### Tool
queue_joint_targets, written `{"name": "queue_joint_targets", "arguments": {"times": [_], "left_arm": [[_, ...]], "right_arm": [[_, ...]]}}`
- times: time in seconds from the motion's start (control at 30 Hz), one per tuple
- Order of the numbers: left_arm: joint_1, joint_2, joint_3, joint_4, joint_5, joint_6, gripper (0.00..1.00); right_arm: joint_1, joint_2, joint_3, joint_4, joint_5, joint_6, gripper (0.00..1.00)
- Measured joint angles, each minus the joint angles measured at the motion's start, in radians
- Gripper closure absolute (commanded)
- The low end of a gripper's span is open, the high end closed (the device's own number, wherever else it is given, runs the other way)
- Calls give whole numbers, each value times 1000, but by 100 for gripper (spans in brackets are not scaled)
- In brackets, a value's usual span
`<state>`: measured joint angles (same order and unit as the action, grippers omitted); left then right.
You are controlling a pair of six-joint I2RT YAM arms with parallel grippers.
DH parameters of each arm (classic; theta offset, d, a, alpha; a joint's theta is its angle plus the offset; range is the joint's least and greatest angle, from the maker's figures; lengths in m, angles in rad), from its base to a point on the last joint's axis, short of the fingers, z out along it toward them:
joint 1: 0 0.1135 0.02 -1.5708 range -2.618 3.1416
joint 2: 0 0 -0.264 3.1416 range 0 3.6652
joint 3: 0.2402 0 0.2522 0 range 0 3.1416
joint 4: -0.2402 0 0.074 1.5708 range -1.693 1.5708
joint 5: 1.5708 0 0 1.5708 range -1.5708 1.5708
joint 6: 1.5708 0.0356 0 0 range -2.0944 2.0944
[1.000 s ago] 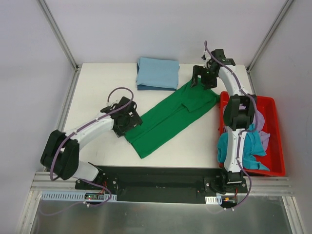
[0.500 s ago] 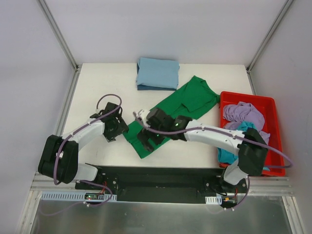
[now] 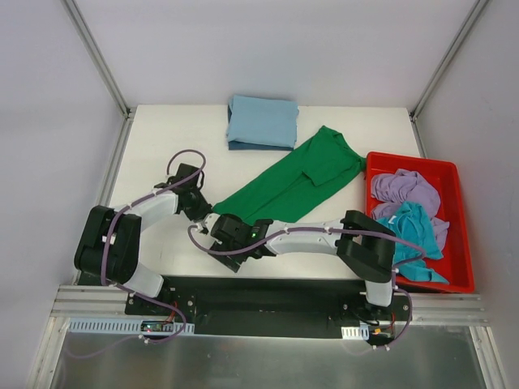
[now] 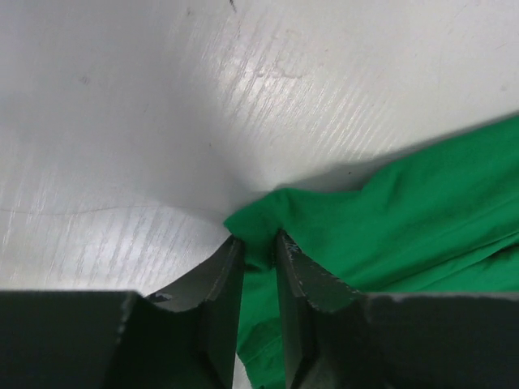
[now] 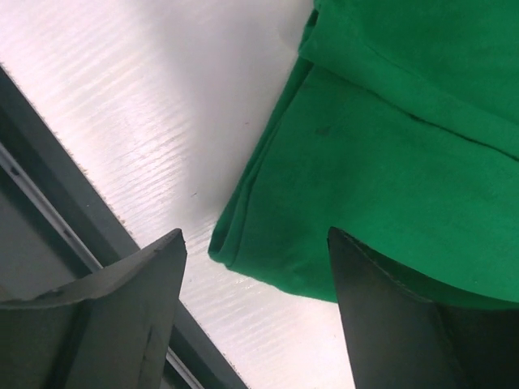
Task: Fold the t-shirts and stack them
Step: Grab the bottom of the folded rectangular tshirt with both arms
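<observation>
We see left gripper (image 4: 258,243) clenched on dark green cloth t-shirt (image 3: 300,182), 8 o'clock corner, right gripper (image 5: 253,235) released over hem

Bright, even light, seemingly from above; soft shadows; glare streaks the table (image 4: 268,73); wrist views blur close up.

A robot lab cell: a white desk (image 3: 154,138) boxed by blank white panels (image 3: 268,49) and aluminium posts (image 3: 96,55), two robot arms (image 3: 308,235) bolted to a black base plate (image 3: 268,296) at 6 o'clock.
</observation>
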<state>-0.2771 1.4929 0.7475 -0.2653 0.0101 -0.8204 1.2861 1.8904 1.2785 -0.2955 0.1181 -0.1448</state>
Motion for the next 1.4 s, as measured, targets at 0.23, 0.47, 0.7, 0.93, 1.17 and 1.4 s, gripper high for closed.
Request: {"name": "queue_joint_targets", "arguments": {"times": [0.23,0.47,0.7,0.93,1.17,1.4], "left_arm": [[8,26,7,21,37,-6,100],[10,18,5,10,34,-11,100],[11,-61,-33,-76,-31,-26,100],[11,-317,-85,-252,-149,-47,100],[11,-602,-84,-425,-241,-62,100],[10,-718,-14,-484,-240,-77,100]], "right_arm": [[24,16,-2,29,51,-29,46],[61,77,35,25,98,-43,69],[87,83,43,-8,142,-37,100],[166,29,14,24,13,-28,100],[173,-84,14,138,-206,-10,100],[136,-266,-62,190,-230,42,100]]}}
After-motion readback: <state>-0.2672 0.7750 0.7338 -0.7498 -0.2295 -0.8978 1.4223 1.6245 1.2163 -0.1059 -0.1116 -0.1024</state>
